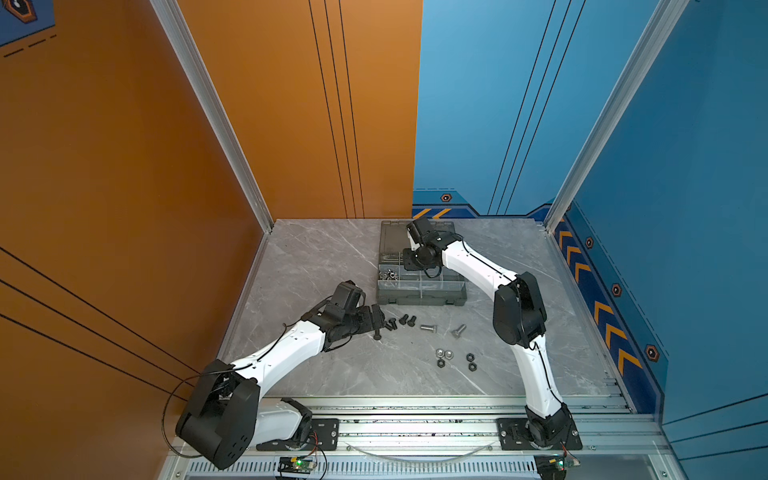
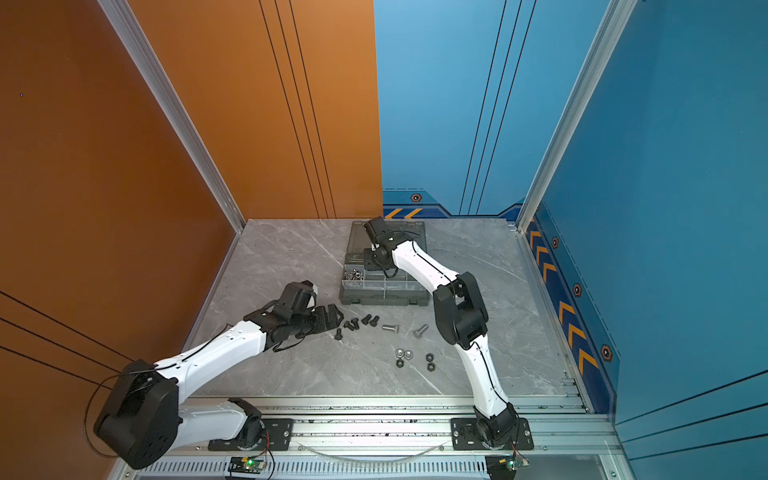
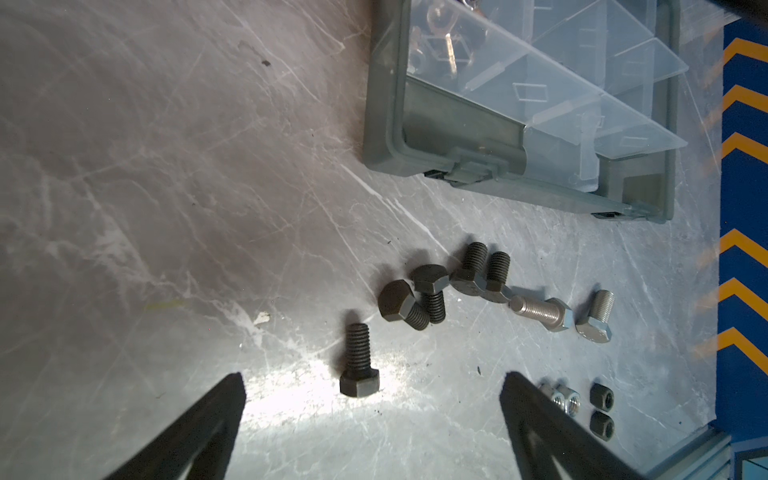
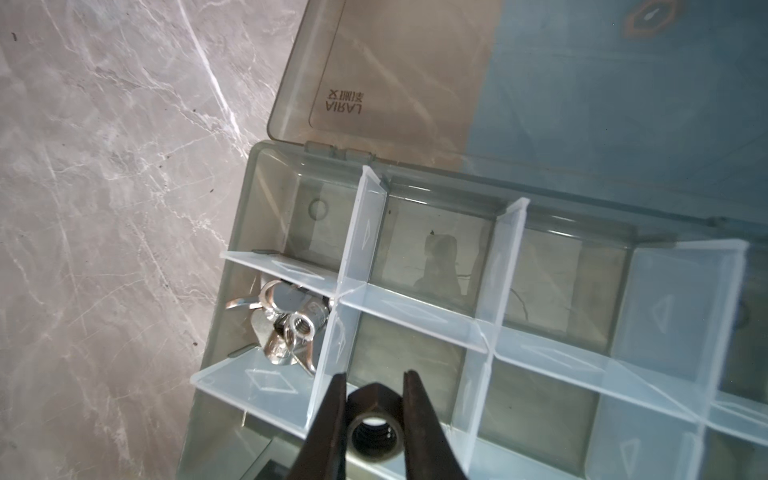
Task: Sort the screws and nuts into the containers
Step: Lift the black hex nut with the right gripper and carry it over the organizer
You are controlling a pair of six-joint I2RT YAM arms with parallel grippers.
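**Top views**
- Organiser case (image 1: 420, 297): one, with its lid (image 1: 395, 237) open and lying flat on the far side. The right arm (image 1: 478, 266) reaches in over it.
- Black bolts (image 1: 404, 319): five, in a loose row on the table (image 1: 316, 266) just off the case's latch side.
- Silver bolts (image 1: 428, 328): two, in the same row off the latch side.
- Silver hex nuts (image 1: 439, 353): two, touching each other.
- Black hex nuts (image 1: 470, 356): three loose. All the nuts lie farther from the case than the bolts.
- Left gripper (image 1: 379, 320): low, at the end of the row nearest the case's latch-side corner.

**Left wrist view**
- Left gripper: jaws spread wide, with nothing between them.
- Lone black bolt (image 3: 359, 361): lies just ahead of the fingertips, inside the line of the gap. Its head is toward the gripper and its thread points toward the case. The long axis runs along the reach, square to the closing line.
- Judged: the left arm is the nearer one, and a short advance and descent would bracket the shank.

**Right wrist view**
- Right gripper (image 4: 374, 376): closed on the held black hex nut (image 4: 374, 432), whose bore faces the camera, above the case's interior. This makes four black hex nuts in all.
- Wing nuts (image 4: 286, 324): one heap in a compartment against the case's end wall, too tangled to count.
- The held nut hangs over the neighbouring compartment, one divider (image 4: 332, 345) across from the heap. That compartment looks empty, so it is the likely drop point
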